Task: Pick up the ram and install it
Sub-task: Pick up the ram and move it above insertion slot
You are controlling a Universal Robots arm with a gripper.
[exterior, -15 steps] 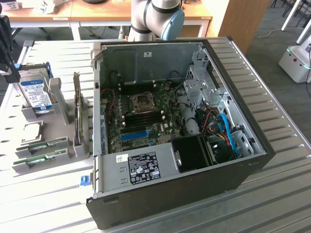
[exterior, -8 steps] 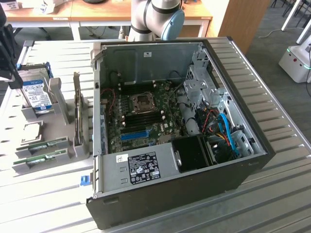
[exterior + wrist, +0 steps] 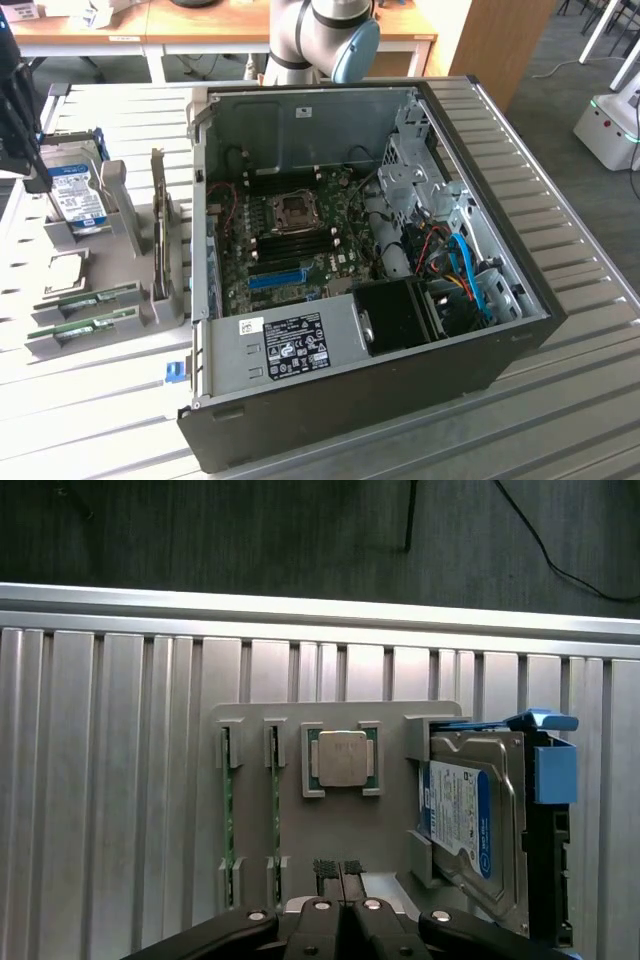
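Two ram sticks stand on edge side by side in the grey parts holder (image 3: 390, 720), thin green boards: one (image 3: 227, 815) and its neighbour (image 3: 273, 810). In the exterior view they lie at the left, one (image 3: 88, 298) behind the other (image 3: 80, 325). My gripper (image 3: 339, 870) hangs above the holder with its dark fingers pressed together and nothing between them. It is over the holder's edge, between the ram sticks and the hard drive. In the exterior view my gripper (image 3: 37, 180) is a dark shape at the far left, above the hard drive.
A silver hard drive (image 3: 465, 820) with a blue-white label sits in a blue caddy (image 3: 555, 770). A square processor (image 3: 340, 758) rests in the holder. The open computer case (image 3: 520, 330) exposes its motherboard (image 3: 300, 235) with a blue slot (image 3: 275, 277). An upright card (image 3: 160, 235) stands beside the case.
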